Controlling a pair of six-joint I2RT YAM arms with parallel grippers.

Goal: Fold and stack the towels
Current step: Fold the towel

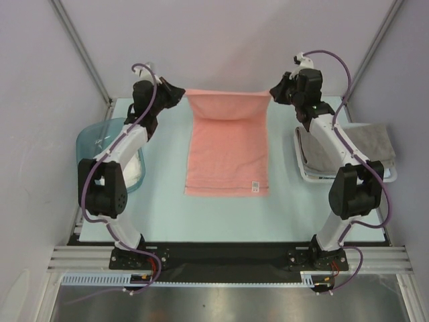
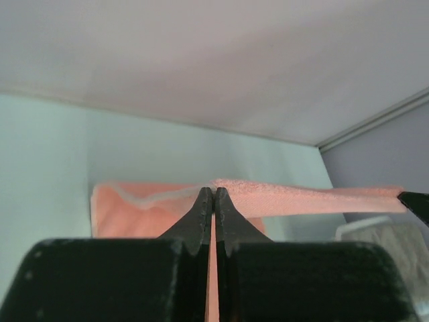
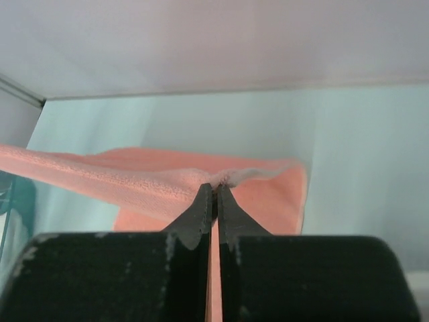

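A salmon-pink towel (image 1: 228, 151) lies lengthwise down the middle of the table, its small white label near the front right corner. Its far edge is lifted off the table and stretched between both grippers. My left gripper (image 1: 182, 94) is shut on the far left corner (image 2: 221, 186). My right gripper (image 1: 273, 92) is shut on the far right corner (image 3: 224, 178). In both wrist views the raised pink edge runs sideways from the closed fingertips, with the rest of the towel below. A folded grey towel (image 1: 369, 144) rests on the white basket at the right.
A translucent blue tub (image 1: 94, 137) with something white inside sits at the left, under the left arm. A white lattice basket (image 1: 310, 176) stands at the right beside the right arm. Grey walls close in the back and both sides.
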